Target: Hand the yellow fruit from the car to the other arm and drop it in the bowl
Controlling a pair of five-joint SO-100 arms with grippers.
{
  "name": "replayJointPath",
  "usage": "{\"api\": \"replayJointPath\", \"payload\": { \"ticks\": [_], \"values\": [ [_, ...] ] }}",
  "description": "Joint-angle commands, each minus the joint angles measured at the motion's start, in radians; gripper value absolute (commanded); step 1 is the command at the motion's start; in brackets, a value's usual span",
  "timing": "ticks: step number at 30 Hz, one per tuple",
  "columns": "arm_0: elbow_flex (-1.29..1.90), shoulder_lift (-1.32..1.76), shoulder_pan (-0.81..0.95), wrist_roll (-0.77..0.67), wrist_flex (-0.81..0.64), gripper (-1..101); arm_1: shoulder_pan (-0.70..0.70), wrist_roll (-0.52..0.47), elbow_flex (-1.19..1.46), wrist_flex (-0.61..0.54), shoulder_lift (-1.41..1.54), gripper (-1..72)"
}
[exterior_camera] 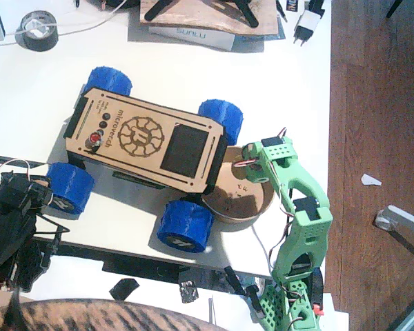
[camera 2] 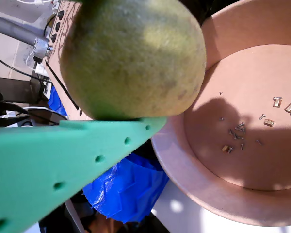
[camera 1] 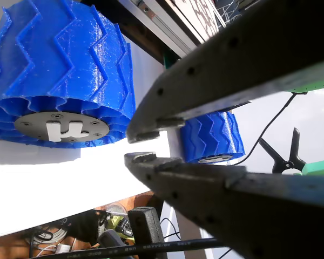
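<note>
The yellow fruit point(camera 2: 136, 58), dull yellow-green with brownish spots, is pressed against a green finger point(camera 2: 63, 160) of my right gripper point(exterior_camera: 245, 165), which is shut on it. It hangs over the far rim of the tan bowl point(camera 2: 242, 87). From the fixed view the bowl point(exterior_camera: 252, 207) lies beside the car point(exterior_camera: 141, 134), between two of its blue wheels, and the fruit itself is hard to make out there. My black left gripper point(camera 1: 140, 147) is low at the table's left, close to a blue wheel point(camera 1: 59, 70). Its jaws are nearly touching, with nothing between them.
Small screws point(camera 2: 237, 131) lie inside the bowl. A tape roll point(exterior_camera: 39, 30) and a flat box point(exterior_camera: 193, 27) sit at the back of the table. The table's right edge drops to a wooden floor point(exterior_camera: 372, 103). Striped fabric point(exterior_camera: 90, 318) shows at the bottom edge.
</note>
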Motion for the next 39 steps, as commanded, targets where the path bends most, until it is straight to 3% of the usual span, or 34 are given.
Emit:
{"api": "replayJointPath", "payload": {
  "ticks": [1,4,5,6,7,9,13,17,24,33,37,39],
  "values": [
    [-0.003,-0.003,-0.005,0.009,0.003,0,-0.003,0.015,-0.051,0.006,0.008,-0.1],
    [-0.003,-0.003,-0.005,0.009,0.003,0,-0.008,0.009,-0.051,0.014,0.009,3.4],
    [-0.003,-0.003,-0.005,0.009,0.003,0,-0.008,0.012,-0.051,0.018,0.011,8.4],
    [-0.003,-0.003,-0.005,0.009,0.003,0,-0.008,0.017,-0.049,0.020,0.011,19.7],
    [-0.003,-0.003,-0.005,0.009,0.003,0,-0.008,0.017,-0.049,0.021,0.012,26.7],
    [-0.003,-0.003,-0.005,0.009,0.003,0,-0.005,0.018,-0.048,0.021,0.017,32.4],
    [-0.003,-0.008,-0.005,0.009,0.003,0,-0.002,0.018,-0.049,0.025,0.025,38.0],
    [-0.003,-0.008,-0.005,0.009,0.003,0,0.002,0.014,-0.052,0.029,0.029,39.1],
    [-0.003,-0.008,-0.005,0.009,0.003,0,0.005,0.014,-0.049,0.035,0.035,33.7],
    [-0.003,-0.008,-0.005,0.009,0.000,0,0.000,0.020,-0.009,0.055,0.115,13.3],
    [-0.003,-0.008,-0.005,0.009,-0.002,0,-0.009,0.000,0.067,0.015,0.207,0.1],
    [-0.003,-0.008,-0.005,0.009,-0.002,0,-0.017,-0.002,0.117,-0.005,0.268,0.0]
  ]
}}
